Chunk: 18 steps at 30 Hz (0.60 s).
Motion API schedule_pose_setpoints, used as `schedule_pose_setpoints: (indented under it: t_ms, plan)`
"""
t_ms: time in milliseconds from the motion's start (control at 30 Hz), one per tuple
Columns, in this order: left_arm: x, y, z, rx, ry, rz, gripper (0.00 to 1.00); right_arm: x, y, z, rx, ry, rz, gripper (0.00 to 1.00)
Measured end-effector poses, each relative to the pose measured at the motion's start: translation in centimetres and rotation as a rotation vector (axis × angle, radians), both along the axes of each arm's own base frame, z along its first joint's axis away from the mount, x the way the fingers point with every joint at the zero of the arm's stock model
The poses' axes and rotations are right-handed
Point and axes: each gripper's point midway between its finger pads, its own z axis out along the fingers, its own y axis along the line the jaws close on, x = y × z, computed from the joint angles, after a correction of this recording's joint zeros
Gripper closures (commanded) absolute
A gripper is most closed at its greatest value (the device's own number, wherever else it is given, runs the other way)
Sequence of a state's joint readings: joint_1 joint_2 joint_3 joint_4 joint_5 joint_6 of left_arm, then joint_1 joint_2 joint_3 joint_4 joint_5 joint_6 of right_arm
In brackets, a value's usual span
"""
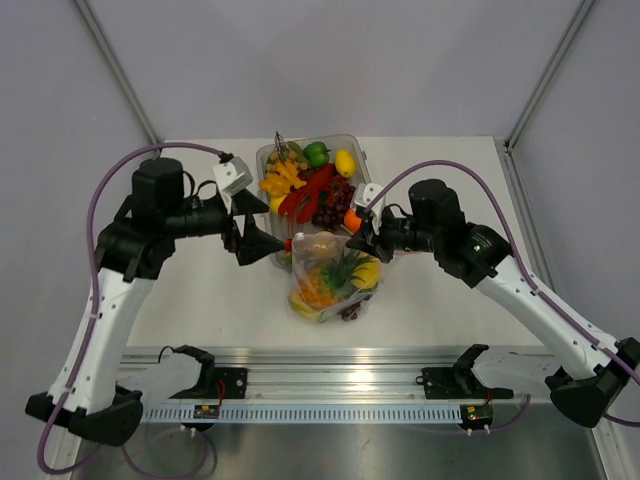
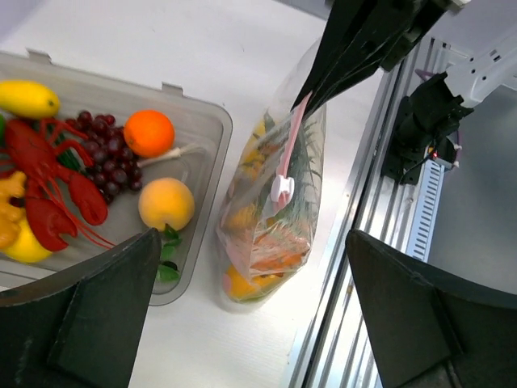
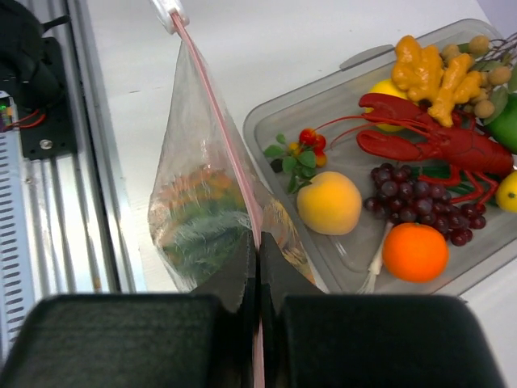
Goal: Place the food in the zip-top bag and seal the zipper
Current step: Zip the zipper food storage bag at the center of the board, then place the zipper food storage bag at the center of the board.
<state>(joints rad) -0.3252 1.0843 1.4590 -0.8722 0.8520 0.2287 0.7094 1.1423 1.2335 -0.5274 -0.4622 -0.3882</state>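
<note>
The zip-top bag [image 1: 330, 278] stands on the table in front of the tray, filled with orange, yellow and green food [image 3: 198, 212]. My right gripper [image 3: 259, 246] is shut on one end of the pink zipper [image 3: 216, 113], which runs away from it to a white slider [image 3: 170, 10]. In the left wrist view the zipper [image 2: 294, 133] and slider [image 2: 281, 188] hang below the right gripper's pinched fingers [image 2: 347, 56]. My left gripper [image 2: 252, 238] is wide open near the bag's other end and holds nothing. In the top view the left gripper [image 1: 272, 228] is left of the bag, the right gripper [image 1: 364, 241] at its right.
A rigid clear tray [image 1: 352, 143] behind the bag holds a red lobster [image 3: 436, 141], purple grapes [image 3: 420, 194], an orange [image 3: 414, 251], a peach [image 3: 329, 202], ginger [image 3: 428, 73], a lemon [image 1: 345, 162] and a green pepper [image 1: 316, 152]. A metal rail [image 1: 330, 385] runs along the near edge.
</note>
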Motion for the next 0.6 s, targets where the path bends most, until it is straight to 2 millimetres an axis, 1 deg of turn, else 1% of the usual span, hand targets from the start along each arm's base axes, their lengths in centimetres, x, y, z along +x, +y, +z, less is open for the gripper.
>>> schedule_pose_setpoints:
  t_ms: [100,167,200,267,400,467,533,600]
  plan:
    - [-1.8,0.9,2.4,-0.042,-0.099,0.039,0.01,-1.8,0.1,-0.5,0.012,0.028,0.041,1.00]
    - [-2.4,1.4,3.8,-0.066,-0.153,0.068,0.01,-3.1,0.5,-1.2,0.011,0.056,0.073,1.00]
    - [-2.6,1.7,4.4,-0.075,-0.174,0.087,0.01,-3.7,0.8,-1.5,0.010,0.071,0.092,1.00]
    - [-2.3,2.0,4.7,-0.078,-0.188,0.125,0.01,-4.9,1.4,-2.1,0.005,0.098,0.127,1.00]
    - [-0.6,2.5,4.2,-0.058,-0.165,0.205,0.01,-6.9,2.1,-2.6,-0.003,0.135,0.175,1.00]
    - [0.2,2.7,3.4,-0.045,-0.141,0.236,0.01,-7.5,2.3,-3.0,-0.011,0.149,0.192,1.00]
    - [0.9,2.8,2.5,-0.028,-0.113,0.261,0.01,-8.0,2.3,-3.5,-0.019,0.167,0.201,1.00]
    - [1.2,2.9,2.0,-0.020,-0.096,0.275,0.01,-8.2,2.2,-4.1,-0.030,0.183,0.200,1.00]
